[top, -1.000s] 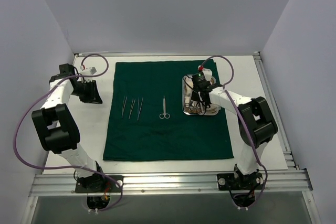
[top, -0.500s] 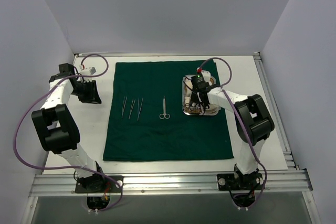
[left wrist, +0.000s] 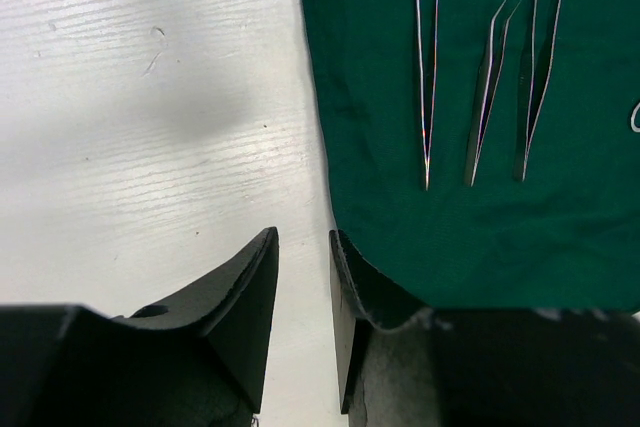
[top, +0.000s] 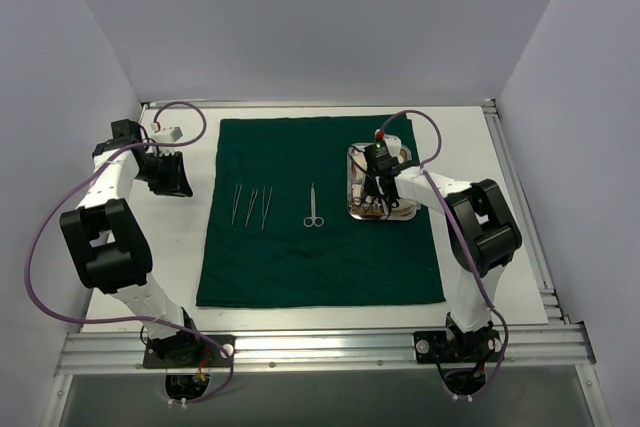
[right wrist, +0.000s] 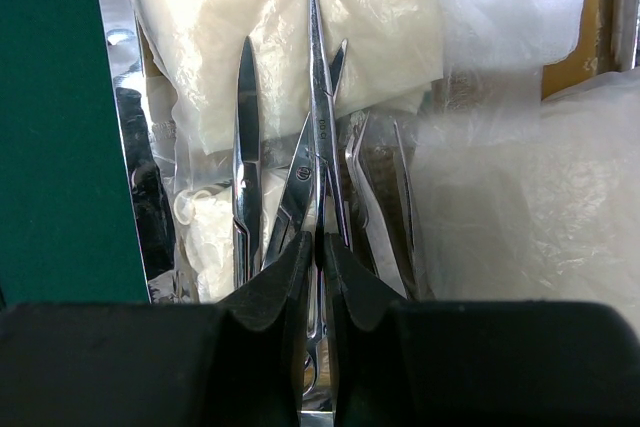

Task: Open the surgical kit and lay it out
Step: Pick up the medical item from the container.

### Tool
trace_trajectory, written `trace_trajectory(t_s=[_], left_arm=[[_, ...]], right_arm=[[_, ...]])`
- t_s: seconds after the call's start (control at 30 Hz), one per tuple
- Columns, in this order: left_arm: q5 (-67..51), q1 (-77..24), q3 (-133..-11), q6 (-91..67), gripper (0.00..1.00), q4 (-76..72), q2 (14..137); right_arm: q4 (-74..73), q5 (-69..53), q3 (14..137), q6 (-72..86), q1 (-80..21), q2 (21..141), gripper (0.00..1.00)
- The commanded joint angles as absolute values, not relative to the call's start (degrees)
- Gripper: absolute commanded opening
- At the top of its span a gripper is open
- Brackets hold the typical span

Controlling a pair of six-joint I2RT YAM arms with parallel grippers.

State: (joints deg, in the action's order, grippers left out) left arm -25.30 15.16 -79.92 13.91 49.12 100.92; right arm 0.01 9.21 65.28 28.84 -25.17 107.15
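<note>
The dark green drape is spread flat on the counter. Three forceps are laid side by side on its left part, and the laid-out scissors near its middle. The steel tray, at the drape's far right, is packed with gauze pads. The right hand is clamped on the tray scissors. The left hand is held partly open and empty at the drape's left edge.

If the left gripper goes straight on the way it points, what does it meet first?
Probably bare table just beside the edge of the green cloth; depth is unclear. The left gripper points clear of the forceps, which lie off to one side.
</note>
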Motion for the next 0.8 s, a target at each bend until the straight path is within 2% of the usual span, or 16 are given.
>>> trace_trajectory(t_s=[0.0, 0.07, 0.13, 0.77], left_arm=[[-26.63, 15.64, -82.79, 14.41, 0.36, 49.48, 99.14], [-26.72, 15.56, -82.79, 14.41, 0.36, 49.57, 99.23], [-26.89, 15.56, -82.71, 14.41, 0.36, 49.48, 99.14], [-27.16, 15.56, -82.97, 14.5, 0.36, 49.92, 98.7]], right_arm=[[-2.11, 10.2, 64.69, 29.0, -25.58, 107.67, 0.08], [-1.67, 9.41, 64.6, 28.83, -25.66, 108.19, 0.07], [-1.41, 9.32, 64.51, 29.0, -25.58, 108.46, 0.0], [-2.11, 10.46, 66.18, 27.33, -26.54, 98.26, 0.0]])
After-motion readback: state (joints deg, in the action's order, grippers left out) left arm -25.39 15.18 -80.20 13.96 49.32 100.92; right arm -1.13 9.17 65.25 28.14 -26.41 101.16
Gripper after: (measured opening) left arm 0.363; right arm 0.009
